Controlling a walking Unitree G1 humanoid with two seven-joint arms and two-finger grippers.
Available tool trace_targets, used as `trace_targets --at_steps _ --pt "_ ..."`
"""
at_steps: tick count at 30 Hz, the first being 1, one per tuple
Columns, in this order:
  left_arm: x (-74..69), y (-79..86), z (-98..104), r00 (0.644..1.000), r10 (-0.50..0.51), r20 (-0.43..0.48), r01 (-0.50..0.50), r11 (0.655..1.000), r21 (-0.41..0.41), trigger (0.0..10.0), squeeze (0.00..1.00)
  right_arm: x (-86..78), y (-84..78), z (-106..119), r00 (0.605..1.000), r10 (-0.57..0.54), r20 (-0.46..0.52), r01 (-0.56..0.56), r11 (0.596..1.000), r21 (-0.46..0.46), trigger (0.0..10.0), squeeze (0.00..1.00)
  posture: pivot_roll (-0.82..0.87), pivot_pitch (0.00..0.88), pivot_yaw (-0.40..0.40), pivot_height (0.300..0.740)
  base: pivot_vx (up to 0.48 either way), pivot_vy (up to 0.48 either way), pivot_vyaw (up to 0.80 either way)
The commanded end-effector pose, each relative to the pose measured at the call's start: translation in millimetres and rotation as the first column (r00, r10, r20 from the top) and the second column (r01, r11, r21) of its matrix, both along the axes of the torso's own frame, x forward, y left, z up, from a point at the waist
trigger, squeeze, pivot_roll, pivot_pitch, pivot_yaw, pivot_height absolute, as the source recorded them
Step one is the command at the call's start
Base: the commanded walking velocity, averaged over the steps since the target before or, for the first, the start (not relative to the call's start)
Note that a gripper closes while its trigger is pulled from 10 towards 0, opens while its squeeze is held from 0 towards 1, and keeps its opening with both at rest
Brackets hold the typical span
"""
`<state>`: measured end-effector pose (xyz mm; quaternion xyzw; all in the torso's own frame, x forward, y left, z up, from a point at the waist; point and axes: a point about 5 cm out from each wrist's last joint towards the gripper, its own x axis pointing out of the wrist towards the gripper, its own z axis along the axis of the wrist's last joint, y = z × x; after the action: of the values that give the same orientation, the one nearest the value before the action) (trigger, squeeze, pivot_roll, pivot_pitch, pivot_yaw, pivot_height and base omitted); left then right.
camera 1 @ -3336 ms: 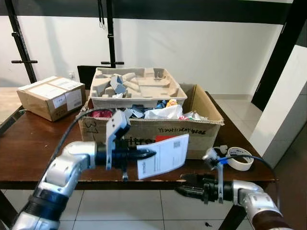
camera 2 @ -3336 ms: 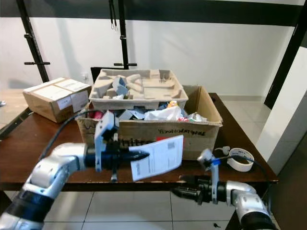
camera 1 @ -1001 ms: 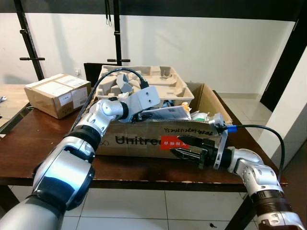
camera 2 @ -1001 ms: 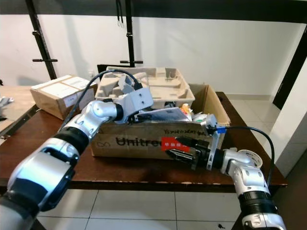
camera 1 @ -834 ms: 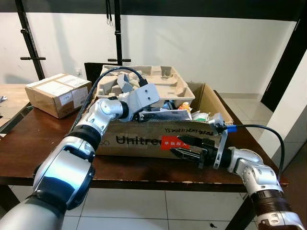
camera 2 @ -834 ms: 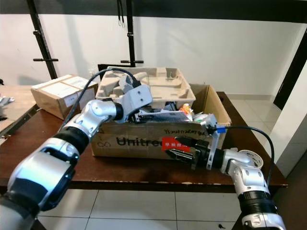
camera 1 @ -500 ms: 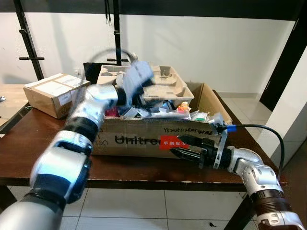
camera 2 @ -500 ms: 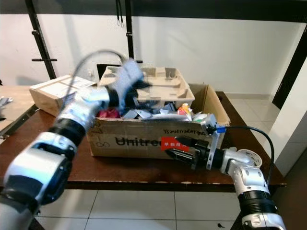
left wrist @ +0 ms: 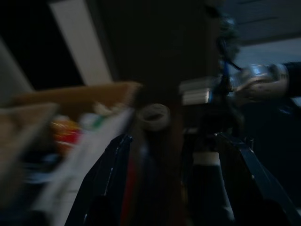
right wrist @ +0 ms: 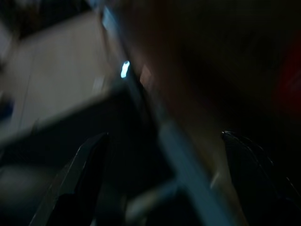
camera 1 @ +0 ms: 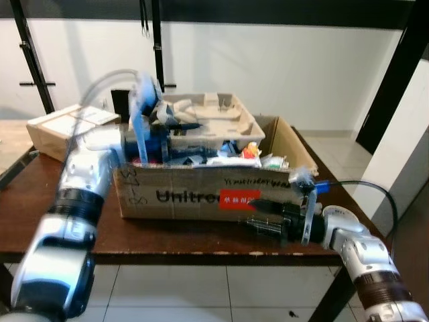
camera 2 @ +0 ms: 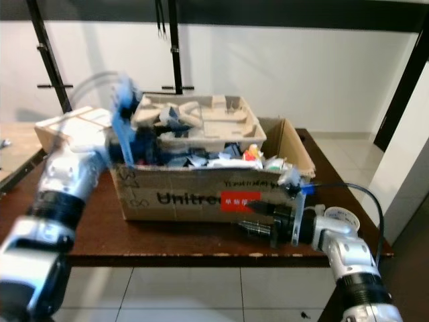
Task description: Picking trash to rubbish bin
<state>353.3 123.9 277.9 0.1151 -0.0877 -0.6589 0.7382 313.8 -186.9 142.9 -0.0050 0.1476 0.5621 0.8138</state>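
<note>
A brown cardboard box [camera 1: 201, 194] marked Unitree stands on the table, heaped with paper and wrapper trash [camera 1: 224, 159]. A moulded pulp tray [camera 1: 214, 119] lies across its back. My left gripper [camera 1: 182, 127], blurred, hovers over the box's left end, beside the tray. In the left wrist view its fingers [left wrist: 110, 181] stand apart with nothing between them. My right gripper [camera 1: 249, 216] is low at the box's front face, under the red label, by the table's front edge. It is open and holds nothing; its fingers [right wrist: 80, 174] show wide apart in the right wrist view.
A smaller sealed carton [camera 1: 57, 127] sits at the table's [camera 1: 167, 235] back left. A roll of white tape [camera 2: 343, 216] lies at the right, behind my right arm. Black metal posts [camera 1: 155, 40] rise behind the table. Tiled floor lies below.
My left gripper has risen by the box's left end. The white sheet it held earlier now lies in the box. The right gripper has risen.
</note>
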Motion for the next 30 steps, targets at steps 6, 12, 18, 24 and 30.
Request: trace_targets --at_steps 6,12,18,24,30 --pt "-24.7 -35.9 -42.8 0.969 -0.126 -0.211 0.157 0.978 0.136 10.0 0.0 -15.1 -2.5 -39.9 0.991 0.052 -0.125 -0.077 0.975 -0.207 10.0 0.0 0.05 0.0 -0.017 0.74 0.0 0.0 0.0" --pt "-52.7 -44.7 -118.9 0.901 -0.082 -0.425 0.25 0.899 0.358 10.0 0.0 -39.6 -2.1 -85.6 0.964 0.114 -0.242 -0.207 0.892 -0.402 10.0 0.0 0.05 0.0 -0.011 0.74 0.0 0.0 0.0" --pt "-80.4 -43.3 -194.9 0.809 0.062 -0.585 0.293 0.82 0.491 10.0 0.0 -62.1 6.7 -129.7 0.948 0.135 -0.289 -0.28 0.788 -0.549 10.0 0.0 0.03 0.0 -0.006 0.74 0.0 0.0 0.0" --pt "-104.0 -38.3 -245.2 0.739 0.23 -0.634 0.236 0.792 0.563 10.0 0.0 -74.1 15.7 -162.3 0.959 0.003 -0.282 -0.186 0.757 -0.626 10.0 0.0 0.03 0.0 -0.004 0.74 0.0 0.0 0.0" --pt "-121.4 -23.3 -301.4 0.672 0.539 -0.508 -0.02 0.699 0.715 10.0 0.0 -98.1 19.9 -193.7 0.938 -0.174 -0.301 -0.078 0.74 -0.668 10.0 0.0 0.03 0.0 -0.008 0.74 0.0 0.0 0.0"
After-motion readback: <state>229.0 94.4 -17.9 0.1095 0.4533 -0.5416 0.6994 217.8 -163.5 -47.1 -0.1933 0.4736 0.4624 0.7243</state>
